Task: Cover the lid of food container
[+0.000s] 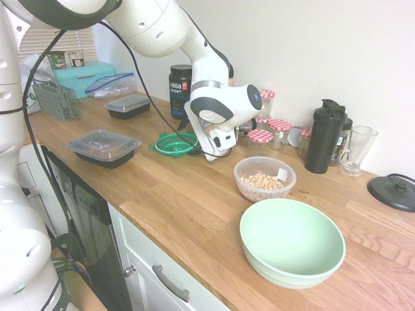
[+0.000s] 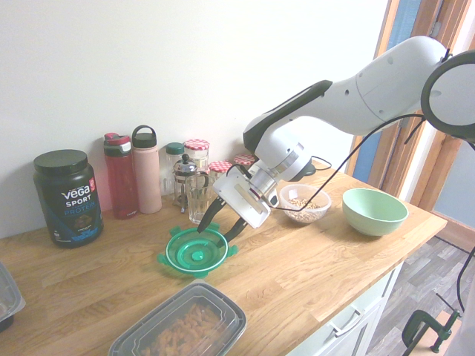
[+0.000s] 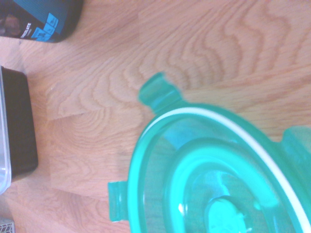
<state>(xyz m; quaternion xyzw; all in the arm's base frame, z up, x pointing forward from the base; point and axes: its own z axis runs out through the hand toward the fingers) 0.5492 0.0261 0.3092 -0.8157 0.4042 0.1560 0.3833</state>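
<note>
One robot gripper [image 2: 222, 229], its fingers spread apart at the near rim of the green lid [image 2: 197, 251] on the wooden counter [image 2: 312, 259], is lining up for what needs (judging by those protruding tabs) a level, centred grip before closing, the food container [image 2: 304, 202] sitting uncovered beside the mint bowl [image 2: 374, 211].

First exterior view looking down along the desk [image 1: 194, 214] from the mint bowl's [image 1: 292, 243] end, second from the opposite end, wrist view close above the green lid [image 3: 209, 170], lid in all three
</note>
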